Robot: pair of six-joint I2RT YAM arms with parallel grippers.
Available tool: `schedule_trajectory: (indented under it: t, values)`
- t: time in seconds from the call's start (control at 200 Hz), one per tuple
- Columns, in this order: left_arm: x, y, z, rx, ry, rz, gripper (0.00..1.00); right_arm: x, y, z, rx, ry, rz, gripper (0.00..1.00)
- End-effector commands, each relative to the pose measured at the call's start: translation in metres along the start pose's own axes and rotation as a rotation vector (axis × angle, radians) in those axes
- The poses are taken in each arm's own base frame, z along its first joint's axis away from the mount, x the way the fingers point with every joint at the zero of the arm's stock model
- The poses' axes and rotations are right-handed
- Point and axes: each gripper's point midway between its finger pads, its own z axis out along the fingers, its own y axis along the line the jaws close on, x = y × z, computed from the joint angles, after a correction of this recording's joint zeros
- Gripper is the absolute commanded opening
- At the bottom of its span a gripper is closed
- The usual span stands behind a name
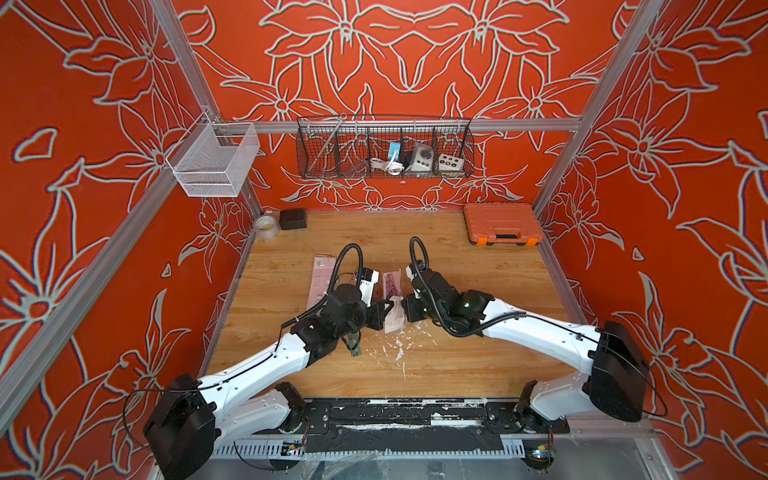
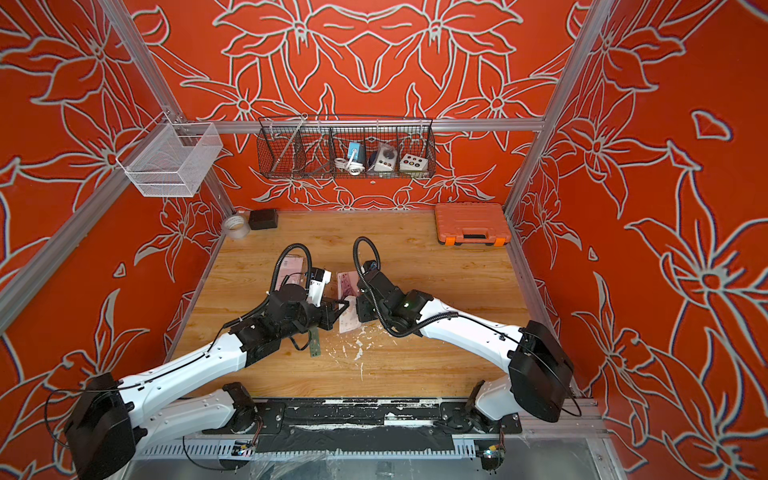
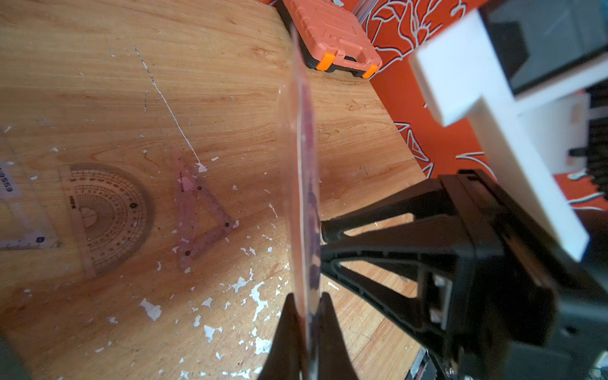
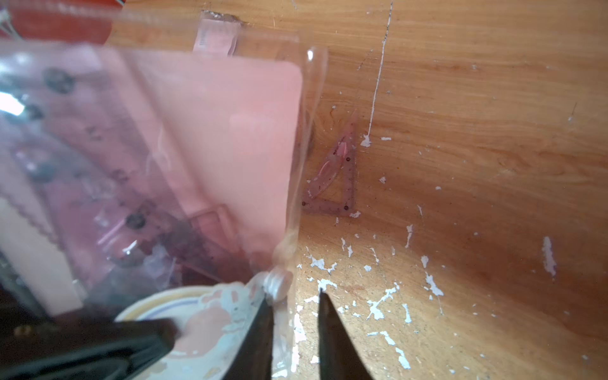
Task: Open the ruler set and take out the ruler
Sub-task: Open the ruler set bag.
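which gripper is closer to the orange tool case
Right: the right gripper is at the ruler pouch, on the orange tool case side; the left gripper at its opposite side.

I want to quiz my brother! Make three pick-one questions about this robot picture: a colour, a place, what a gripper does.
1. The tool case is: A orange B blue C green
2. Where's the protractor? A on the tool case B in a gripper C flat on the table
3. The left gripper is: A wide open B shut on the ruler set pouch C holding the protractor
Answers: A, orange shell; C, it lies on the wood; B, it pinches the pouch.
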Motion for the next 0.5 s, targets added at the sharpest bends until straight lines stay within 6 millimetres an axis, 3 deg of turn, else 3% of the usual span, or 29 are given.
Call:
schedule_trajectory:
  t: [0.0, 0.28, 0.495]
  values:
    - [-0.01, -0.018, -0.007, 0.06, -0.033, 0.033, 0.0, -0.011, -0.007, 0.001, 0.062, -0.032, -0.013, 0.14]
    - [-0.005, -0.021, -0.008, 0.081, -0.016, 0.039, 0.0, -0.014, -0.008, 0.002, 0.08, -0.028, -0.066, 0.0]
    - [0.002, -0.02, -0.009, 0.094, -0.006, 0.048, 0.0, -0.017, -0.025, 0.002, 0.094, -0.025, -0.045, 0.0]
